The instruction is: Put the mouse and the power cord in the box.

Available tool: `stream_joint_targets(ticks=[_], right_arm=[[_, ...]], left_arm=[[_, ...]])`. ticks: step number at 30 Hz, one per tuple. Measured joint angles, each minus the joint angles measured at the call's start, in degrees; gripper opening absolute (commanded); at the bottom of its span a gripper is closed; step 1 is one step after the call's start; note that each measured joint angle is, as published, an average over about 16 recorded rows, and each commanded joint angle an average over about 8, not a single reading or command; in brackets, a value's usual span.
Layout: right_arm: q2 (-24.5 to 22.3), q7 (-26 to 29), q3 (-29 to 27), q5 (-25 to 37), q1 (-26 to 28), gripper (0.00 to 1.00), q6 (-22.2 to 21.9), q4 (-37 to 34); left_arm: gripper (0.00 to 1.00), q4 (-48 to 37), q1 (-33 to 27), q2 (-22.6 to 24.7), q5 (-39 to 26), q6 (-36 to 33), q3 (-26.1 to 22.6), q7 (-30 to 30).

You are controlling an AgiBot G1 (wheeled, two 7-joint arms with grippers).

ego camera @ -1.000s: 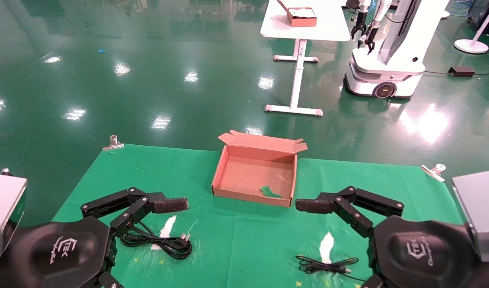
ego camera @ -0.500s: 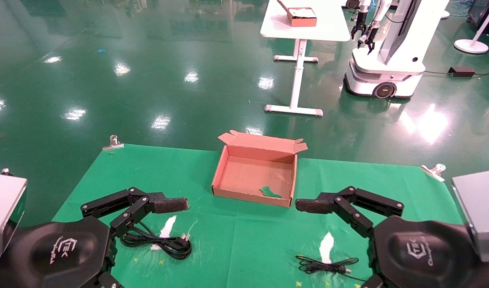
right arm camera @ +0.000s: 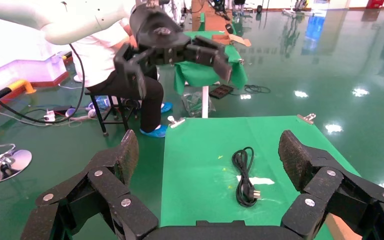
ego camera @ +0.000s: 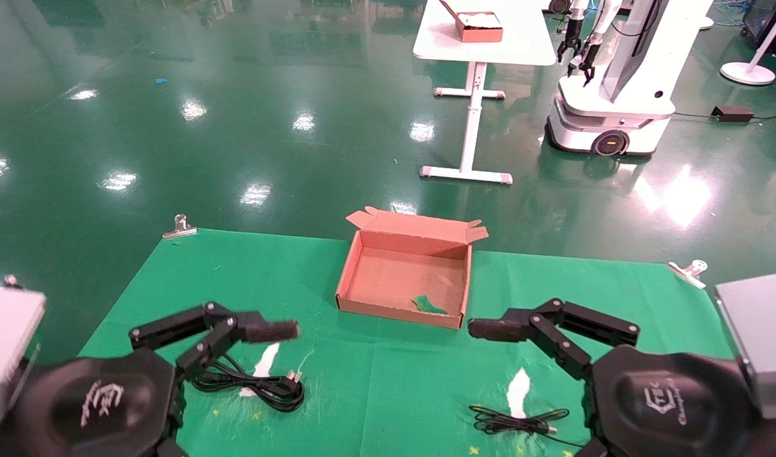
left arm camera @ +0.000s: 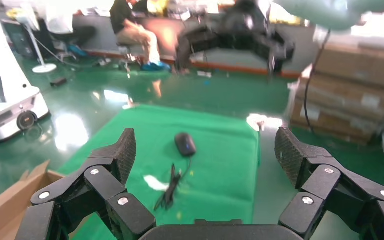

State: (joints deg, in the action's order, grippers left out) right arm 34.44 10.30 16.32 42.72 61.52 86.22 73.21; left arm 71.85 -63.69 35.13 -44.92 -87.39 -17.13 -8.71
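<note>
Both grippers, left (left arm camera: 202, 155) and right (right arm camera: 207, 150), gape wide, empty. Thick black looped power cord (ego camera: 254, 381) lies near-left; grab its bundled loops, then lift clear into the shallow brown cardboard box (ego camera: 353, 279).

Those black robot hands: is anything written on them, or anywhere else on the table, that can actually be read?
"TEK": white logo on the right gripper's black housing, head view; the smaller script line beside it is too small to read.
Left gripper housing: the same kind of white logo, too blurred to read.
The box, the power cord and the mouse: no readable text shows.
</note>
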Motion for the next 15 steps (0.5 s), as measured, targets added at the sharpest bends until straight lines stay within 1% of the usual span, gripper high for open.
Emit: stream_joint_targets(ticks=[8,11,15], right_arm=[[-1.97,-2.59,1.48,3.04,0.5,1.0,2.34,-1.45],[-2.99,-4.16,2.7,4.53,1.45,1.0,3.29,-1.99],[-4.24,-6.39,4.98,6.47,3.4,1.0,4.3,-2.57]], left_arm=[[1.0,-2.52,-6.82,-0.12,-6.88,-2.37,-3.36,4.56],[1.0,-2.57,-9.46,-1.37,-8.46,-2.97,-4.91,5.76],[1.0,-1.42,-11.55,-4.33,-9.04,-3.29,-6.97,6.77]])
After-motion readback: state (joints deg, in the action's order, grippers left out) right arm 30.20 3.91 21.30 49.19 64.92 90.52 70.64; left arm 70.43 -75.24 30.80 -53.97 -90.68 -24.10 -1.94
